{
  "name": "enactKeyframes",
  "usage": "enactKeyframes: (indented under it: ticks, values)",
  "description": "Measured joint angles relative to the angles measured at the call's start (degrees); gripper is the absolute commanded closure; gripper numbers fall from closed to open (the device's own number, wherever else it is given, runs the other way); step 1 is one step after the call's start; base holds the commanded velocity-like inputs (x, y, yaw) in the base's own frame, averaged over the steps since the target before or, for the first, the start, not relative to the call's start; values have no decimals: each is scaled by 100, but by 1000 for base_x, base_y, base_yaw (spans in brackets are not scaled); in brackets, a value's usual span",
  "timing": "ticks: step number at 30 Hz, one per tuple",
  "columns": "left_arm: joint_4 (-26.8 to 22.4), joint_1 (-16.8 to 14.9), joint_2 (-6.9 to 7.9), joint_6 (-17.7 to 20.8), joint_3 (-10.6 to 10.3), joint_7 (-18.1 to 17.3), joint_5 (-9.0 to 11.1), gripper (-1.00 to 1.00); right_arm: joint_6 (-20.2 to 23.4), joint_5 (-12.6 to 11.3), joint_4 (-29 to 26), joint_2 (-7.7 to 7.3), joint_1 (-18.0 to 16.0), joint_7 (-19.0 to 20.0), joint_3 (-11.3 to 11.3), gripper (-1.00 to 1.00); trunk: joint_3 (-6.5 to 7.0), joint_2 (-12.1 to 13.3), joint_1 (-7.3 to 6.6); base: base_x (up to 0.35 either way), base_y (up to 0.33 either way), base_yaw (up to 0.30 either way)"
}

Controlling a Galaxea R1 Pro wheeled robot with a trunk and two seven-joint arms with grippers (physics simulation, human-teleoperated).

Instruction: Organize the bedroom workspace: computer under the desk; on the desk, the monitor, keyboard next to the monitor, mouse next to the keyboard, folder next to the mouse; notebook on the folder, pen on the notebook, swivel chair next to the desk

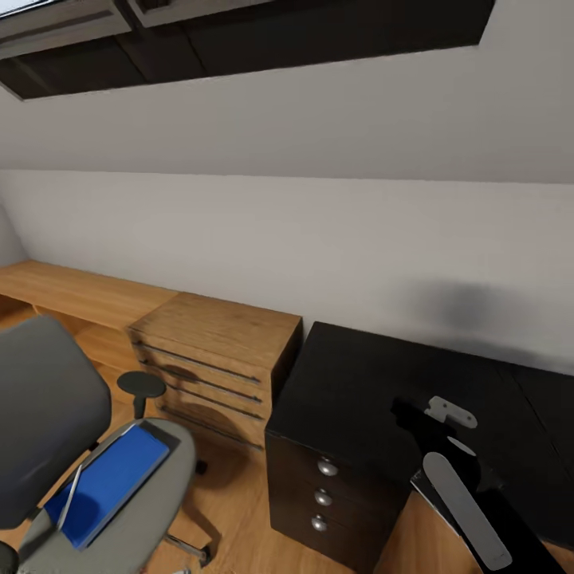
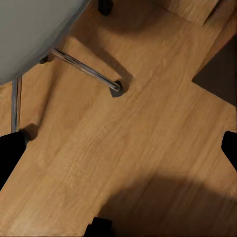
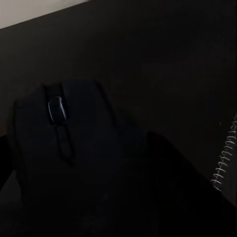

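Looming dim, mouse (image 3: 64,148) over black desk (image 3: 163,59)

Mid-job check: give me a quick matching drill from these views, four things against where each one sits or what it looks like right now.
Things:
1. folder
2. mouse
3. wooden dresser
4. swivel chair

Places or looks:
A. held above the black desk top, close under the right wrist camera
B. grey, with its metal castor legs on the wood floor
C. bright blue, lying on the chair seat
D. against the wall, next to the desk's drawer unit

Pairs: 1-C, 2-A, 3-D, 4-B
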Motion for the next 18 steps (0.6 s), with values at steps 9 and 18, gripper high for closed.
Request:
enactKeyframes:
  ticks: [9,18]
  values:
    - [223,0,-49,-14,-6,-3,-5,-100,-12,8,2,1,-1,1,-6,100,0,-1,0,-334,0,-290]
    - [259,0,-75,-21,1,-32,-15,-100,-19,12,19,4,0,16,-6,100,0,0,-2,-269,85,-291]
